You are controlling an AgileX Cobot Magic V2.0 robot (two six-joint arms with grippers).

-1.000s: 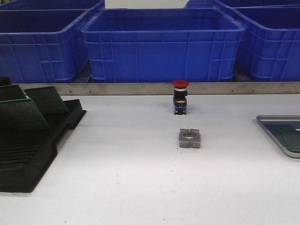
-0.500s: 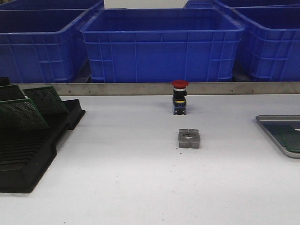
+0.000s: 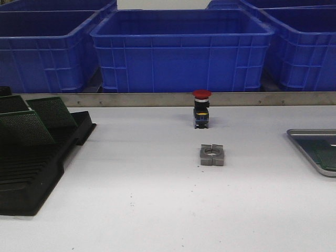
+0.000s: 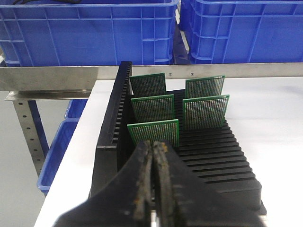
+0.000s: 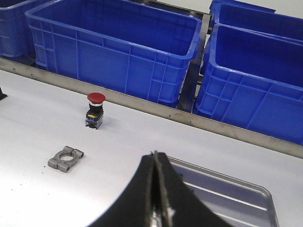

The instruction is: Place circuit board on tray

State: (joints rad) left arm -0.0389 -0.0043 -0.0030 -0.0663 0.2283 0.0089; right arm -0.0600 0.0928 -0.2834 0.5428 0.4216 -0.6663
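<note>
Nothing we can make out has shifted on the worktop [image 3: 157,199] since the earlier frames. Our left gripper [image 4: 154,156] is closed with nothing between its fingers, poised over the black rack [image 4: 208,156], where green circuit boards [image 4: 153,133] stand upright in the slots. Our right gripper [image 5: 155,165] is likewise closed and empty above the tray [image 5: 246,189]. On the right edge of the front view, that tray [image 3: 310,137] holds a green board [image 3: 329,157]. Between rack and tray sit a metal clamp block [image 3: 212,155] and a red push-button [image 3: 201,108].
</note>
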